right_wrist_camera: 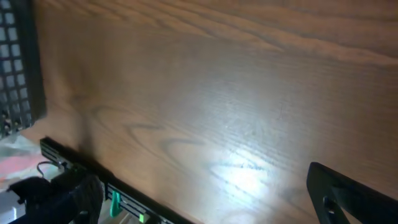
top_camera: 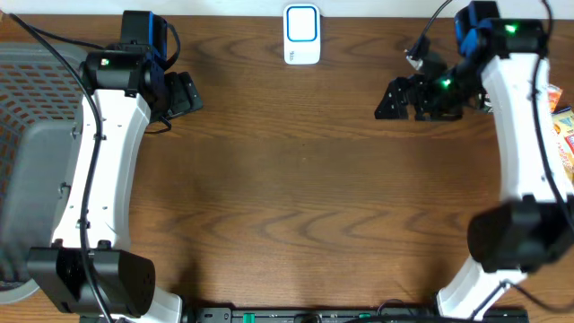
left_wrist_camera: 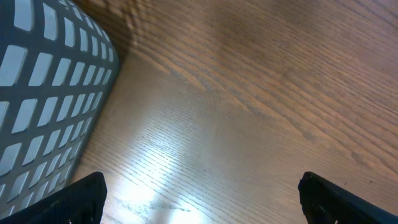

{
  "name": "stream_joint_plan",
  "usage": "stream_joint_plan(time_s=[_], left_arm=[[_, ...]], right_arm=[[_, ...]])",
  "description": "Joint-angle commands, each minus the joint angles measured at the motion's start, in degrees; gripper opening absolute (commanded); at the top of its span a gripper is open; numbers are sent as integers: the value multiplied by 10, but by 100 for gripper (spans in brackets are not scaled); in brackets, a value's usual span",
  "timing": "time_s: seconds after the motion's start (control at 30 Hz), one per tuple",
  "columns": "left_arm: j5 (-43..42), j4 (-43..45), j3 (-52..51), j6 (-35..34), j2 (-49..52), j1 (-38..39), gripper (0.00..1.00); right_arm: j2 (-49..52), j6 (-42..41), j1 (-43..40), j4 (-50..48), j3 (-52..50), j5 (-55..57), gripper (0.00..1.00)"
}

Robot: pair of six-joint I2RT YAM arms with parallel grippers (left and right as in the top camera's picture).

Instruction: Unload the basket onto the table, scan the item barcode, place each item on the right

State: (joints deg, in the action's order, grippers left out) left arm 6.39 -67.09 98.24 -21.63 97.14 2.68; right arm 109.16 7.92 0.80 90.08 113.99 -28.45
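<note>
I am hovering my left gripper (top_camera: 184,93) left of the white scanner (top_camera: 302,34), my right gripper (top_camera: 401,97) right of it, both claws released.

Bench (top_camera: 296,197) is dark wood grain with glare patches. A white scanner (top_camera: 302,34) sits at the far edge, centre. A grey lattice basket (top_camera: 36,81) stands at the left edge, and colourful packets (top_camera: 563,126) lie at the right edge.

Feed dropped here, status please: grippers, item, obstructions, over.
Left gripper open, empty. Right gripper open, empty. Colourful packaged items at far right, untouched. White-and-blue barcode scanner back centre, unobstructed.
</note>
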Motion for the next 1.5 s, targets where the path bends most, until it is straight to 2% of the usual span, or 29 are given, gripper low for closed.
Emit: stream_joint_plan(time_s=[0.0, 0.3, 0.53, 0.7, 0.87, 1.47], left_arm=[[9, -2, 1, 1, 3, -2, 98], [9, -2, 1, 1, 3, -2, 98], [9, -2, 1, 1, 3, -2, 98], [9, -2, 1, 1, 3, -2, 98], [9, -2, 1, 1, 3, -2, 98], [9, -2, 1, 1, 3, -2, 98]], right_arm=[[-90, 4, 18, -5, -46, 23, 99], [-325, -52, 31, -81, -272, 88, 99], [-449, -54, 31, -91, -349, 88, 99], [-483, -58, 31, -90, -349, 84, 99], [-489, -117, 31, -86, -349, 72, 99], [-488, -117, 31, -86, -349, 72, 99]])
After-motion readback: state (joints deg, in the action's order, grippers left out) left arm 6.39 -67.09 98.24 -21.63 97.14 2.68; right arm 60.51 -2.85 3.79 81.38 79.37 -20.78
